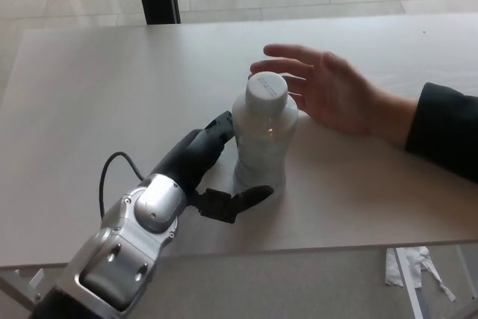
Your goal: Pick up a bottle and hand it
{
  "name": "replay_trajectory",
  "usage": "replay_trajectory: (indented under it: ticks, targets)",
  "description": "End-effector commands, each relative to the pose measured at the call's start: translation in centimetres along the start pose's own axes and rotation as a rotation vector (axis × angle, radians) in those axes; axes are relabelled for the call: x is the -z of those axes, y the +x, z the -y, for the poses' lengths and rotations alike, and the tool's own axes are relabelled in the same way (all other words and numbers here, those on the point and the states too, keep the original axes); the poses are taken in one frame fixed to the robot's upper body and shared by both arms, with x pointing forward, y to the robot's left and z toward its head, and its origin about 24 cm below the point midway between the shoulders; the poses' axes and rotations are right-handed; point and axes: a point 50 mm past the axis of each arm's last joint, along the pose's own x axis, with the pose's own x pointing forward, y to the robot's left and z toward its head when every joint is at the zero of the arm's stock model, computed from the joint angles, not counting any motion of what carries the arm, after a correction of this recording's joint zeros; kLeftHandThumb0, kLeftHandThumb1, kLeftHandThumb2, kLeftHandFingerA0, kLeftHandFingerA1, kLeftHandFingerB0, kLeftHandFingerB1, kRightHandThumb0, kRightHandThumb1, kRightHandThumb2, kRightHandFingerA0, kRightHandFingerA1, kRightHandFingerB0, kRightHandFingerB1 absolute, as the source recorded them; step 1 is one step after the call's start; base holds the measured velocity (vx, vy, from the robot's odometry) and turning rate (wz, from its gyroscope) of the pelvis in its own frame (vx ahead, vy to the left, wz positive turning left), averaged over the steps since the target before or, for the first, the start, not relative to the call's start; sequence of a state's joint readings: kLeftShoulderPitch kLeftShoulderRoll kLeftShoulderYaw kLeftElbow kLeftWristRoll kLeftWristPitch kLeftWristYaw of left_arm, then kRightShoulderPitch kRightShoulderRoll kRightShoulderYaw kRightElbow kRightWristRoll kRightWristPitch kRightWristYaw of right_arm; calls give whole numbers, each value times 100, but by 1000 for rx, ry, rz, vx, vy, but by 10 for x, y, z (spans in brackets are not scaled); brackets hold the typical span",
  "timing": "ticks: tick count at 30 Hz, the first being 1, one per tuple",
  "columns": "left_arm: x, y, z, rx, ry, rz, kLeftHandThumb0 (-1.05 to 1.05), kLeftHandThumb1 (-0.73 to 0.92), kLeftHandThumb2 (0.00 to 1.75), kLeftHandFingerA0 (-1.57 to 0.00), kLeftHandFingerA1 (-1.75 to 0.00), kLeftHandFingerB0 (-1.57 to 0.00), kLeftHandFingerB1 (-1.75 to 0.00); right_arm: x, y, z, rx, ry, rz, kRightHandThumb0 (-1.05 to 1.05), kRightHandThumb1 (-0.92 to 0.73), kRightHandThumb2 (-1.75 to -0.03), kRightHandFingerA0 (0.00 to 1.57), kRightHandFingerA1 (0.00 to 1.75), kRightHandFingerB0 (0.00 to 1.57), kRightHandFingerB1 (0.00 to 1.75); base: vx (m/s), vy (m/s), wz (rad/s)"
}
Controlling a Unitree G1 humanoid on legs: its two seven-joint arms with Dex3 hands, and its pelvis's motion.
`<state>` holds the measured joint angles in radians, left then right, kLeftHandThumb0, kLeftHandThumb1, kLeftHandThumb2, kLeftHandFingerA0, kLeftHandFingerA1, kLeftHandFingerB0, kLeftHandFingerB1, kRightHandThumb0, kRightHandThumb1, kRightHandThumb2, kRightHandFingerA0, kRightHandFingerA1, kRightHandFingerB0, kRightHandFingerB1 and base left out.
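White bottle (261, 143) on tabletop (112, 87), left hand (198, 166) at 9 o'clock, fingers (220, 126) apart, ungripped; possible tipping toward person's hand (328, 87).

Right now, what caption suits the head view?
Robot's left hand reaches the white bottle beside a person's open hand.

I can't see where my left hand (205, 166) meets the bottle (262, 140): the bottle's body hides the upper fingertips. Behind the bottle's cap, part of the person's hand (328, 91) is covered, and the dark sleeve (444, 128) runs off the right edge. The cap's embossed lettering is too small to read.
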<state>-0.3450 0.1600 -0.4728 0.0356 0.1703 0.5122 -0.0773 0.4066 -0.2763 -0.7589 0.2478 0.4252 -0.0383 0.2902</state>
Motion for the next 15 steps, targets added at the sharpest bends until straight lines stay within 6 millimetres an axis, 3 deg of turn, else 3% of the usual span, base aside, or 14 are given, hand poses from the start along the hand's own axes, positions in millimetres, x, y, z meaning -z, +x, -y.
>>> replay_trajectory:
  ticks: [1, 5, 6, 7, 8, 9, 10, 11, 12, 13, 14, 15]
  targets:
    - [3, 7, -9, -159, -7, -61, -97, 53, 88, 0, -26, 0, 0, 1, 1, -3, 10, 10, -16, -79, -55, -58, 56, 61, 35, 48, 0, 0, 0]
    - [1, 14, -6, -297, -110, -80, -95, 51, 86, 0, -23, 0, -2, 3, 3, -4, 13, 13, -18, -77, -55, -56, 53, 60, 37, 46, 0, 0, 0]
    - [0, 16, -4, -342, -157, -104, -94, 50, 84, 0, -24, 0, -4, 4, 3, -5, 7, 19, -17, -85, -45, -87, 48, 63, 33, 53, 0, 0, 0]
    - [0, 17, -3, -355, -171, -111, -94, 50, 84, 0, -24, 0, -4, 4, 3, -5, 10, 24, -20, -85, -45, -87, 48, 63, 33, 53, 0, 0, 0]
    - [0, 19, 0, -380, -187, -122, -86, 45, 80, 0, -27, 0, 0, 4, 3, -5, 6, 14, -17, -78, -55, -56, 51, 59, 37, 46, 0, 0, 0]
    - [-1, 20, 3, -405, -198, -129, -94, 49, 82, -1, -33, 0, 0, 3, 3, -7, 9, 23, -14, -87, -45, -87, 47, 64, 33, 53, 0, 0, 0]
    - [-1, 21, 4, -412, -203, -128, -68, 54, 56, -3, -53, 0, 0, 3, 3, -8, 11, 20, -17, -80, -42, -87, 48, 65, 33, 54, 0, 0, 0]
    - [-1, 22, 7, -423, -221, -130, -78, 42, 74, -9, -58, 0, 0, 3, 4, -8, 13, 11, -22, -80, -55, -57, 54, 61, 38, 48, 0, 0, 0]
    - [0, 22, 9, -424, -236, -134, -78, 42, 74, -9, -58, 0, 0, 3, 4, -9, 13, 2, -26, -80, -55, -57, 54, 61, 38, 48, 0, 0, 0]
    - [0, 24, 16, -415, -231, -110, -74, 44, 73, -22, -67, 0, 0, 3, 4, -8, 1, -2, -14, -78, -56, -57, 52, 61, 38, 48, 0, 0, 0]
    - [1, 24, 20, -413, -241, -106, -65, 43, 71, -33, -67, 0, 0, 3, 4, -9, 1, 3, -17, -83, -45, -88, 47, 64, 29, 53, 0, 0, 0]
    - [2, 24, 25, -409, -255, -99, -65, 43, 71, -33, -67, 0, 0, 3, 4, -9, 1, 12, -20, -83, -45, -88, 47, 64, 29, 53, 0, 0, 0]
